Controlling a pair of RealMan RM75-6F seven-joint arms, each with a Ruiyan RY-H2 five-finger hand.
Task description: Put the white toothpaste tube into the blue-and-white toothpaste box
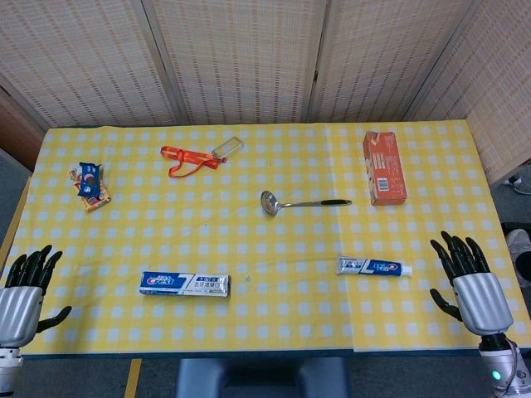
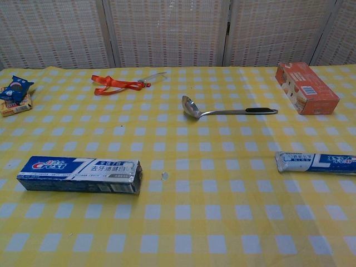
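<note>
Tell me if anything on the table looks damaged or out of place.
Nothing stands out. The box, tube, ladle and orange carton lie flat and apart. The only stray thing is a tiny speck right of the box.

Left hand [image 1: 23, 297] with black segmented fingers and silver-grey metallic palm shell, right hand [image 1: 469, 284] matching, grey wrist below with small green light

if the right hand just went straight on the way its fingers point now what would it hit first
Probably nothing soon: the right hand is open, fingers aimed up along the table's right edge. The orange box lies left of that line, though depth is unclear.
</note>
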